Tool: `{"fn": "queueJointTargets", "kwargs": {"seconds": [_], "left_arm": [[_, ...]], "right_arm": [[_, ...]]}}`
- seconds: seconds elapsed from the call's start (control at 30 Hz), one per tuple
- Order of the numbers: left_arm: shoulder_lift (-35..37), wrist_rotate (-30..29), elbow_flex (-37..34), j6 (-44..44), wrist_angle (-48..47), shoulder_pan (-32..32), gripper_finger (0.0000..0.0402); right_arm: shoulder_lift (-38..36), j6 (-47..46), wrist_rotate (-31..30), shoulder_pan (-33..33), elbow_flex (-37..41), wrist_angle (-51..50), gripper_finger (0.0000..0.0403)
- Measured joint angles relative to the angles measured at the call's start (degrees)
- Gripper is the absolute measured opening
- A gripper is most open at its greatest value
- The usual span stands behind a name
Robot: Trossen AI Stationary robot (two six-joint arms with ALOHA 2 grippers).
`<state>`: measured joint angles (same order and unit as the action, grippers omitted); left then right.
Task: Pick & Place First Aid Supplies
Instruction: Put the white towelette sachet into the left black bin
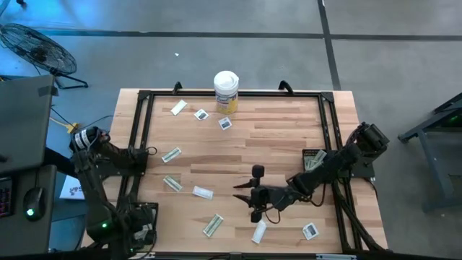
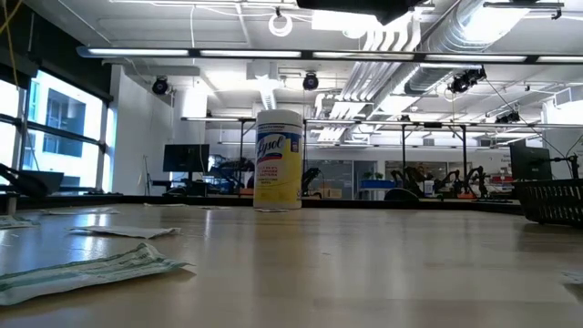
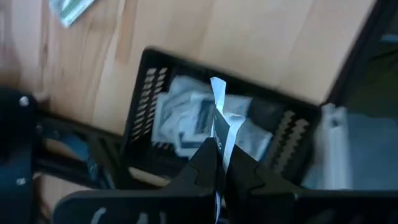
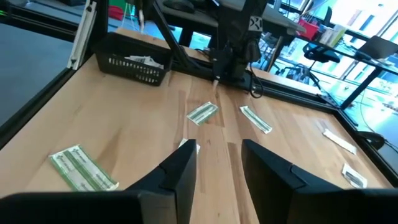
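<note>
Packets (image 1: 212, 225) scattered over bench (image 1: 274, 137), mostly 9 o'clock half; one white wrapper (image 1: 259, 232) near 6 o'clock edge. Centre toward 12 o'clock open. Black basket (image 3: 186, 124) at 7 o'clock corner holds several sachets; second basket (image 1: 313, 159) at 3 o'clock rail. Left gripper (image 3: 219, 163) over first basket, fingers pinching white packet (image 3: 222, 121). Right gripper (image 1: 244, 195) raised near 6 o'clock, fingers wide, empty. Canister (image 1: 226, 91) at 12 o'clock edge.
</note>
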<state>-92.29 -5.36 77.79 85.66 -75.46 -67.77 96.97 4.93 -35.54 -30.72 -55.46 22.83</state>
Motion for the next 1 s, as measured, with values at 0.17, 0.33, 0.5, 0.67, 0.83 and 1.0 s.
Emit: {"fn": "queueJointTargets", "kwargs": {"seconds": [0.17, 0.33, 0.5, 0.67, 0.83, 1.0], "left_arm": [[0.0, 1.0, -5.4, 1.1, 0.2, -1.3, 0.0002], [0.0, 3.0, -10.6, 2.3, 1.2, -0.8, 0.0003], [-0.1, 3.0, -13.2, 3.3, 4.8, -0.8, 0.0004], [-0.1, 1.1, -13.3, 3.3, 6.5, -0.7, 0.0036], [-0.1, 0.5, -13.3, 3.2, 7.0, -0.7, 0.0088], [-0.1, 6.9, -12.6, 2.9, 6.5, -0.6, 0.0109]], "right_arm": [[0.0, 0.0, 1.4, 1.1, 0.0, 0.1, 0.0122], [0.0, -1.5, 1.6, 1.9, 0.0, 0.0, 0.0122], [0.0, -1.5, 1.7, 2.2, 0.0, 0.0, 0.0122], [0.0, -1.6, 2.4, 2.2, 0.0, -0.2, 0.0122], [0.0, -2.4, 6.0, 2.2, 0.0, -0.3, 0.0122], [0.0, -2.6, 8.4, 2.1, 0.0, -0.3, 0.0121]]}}
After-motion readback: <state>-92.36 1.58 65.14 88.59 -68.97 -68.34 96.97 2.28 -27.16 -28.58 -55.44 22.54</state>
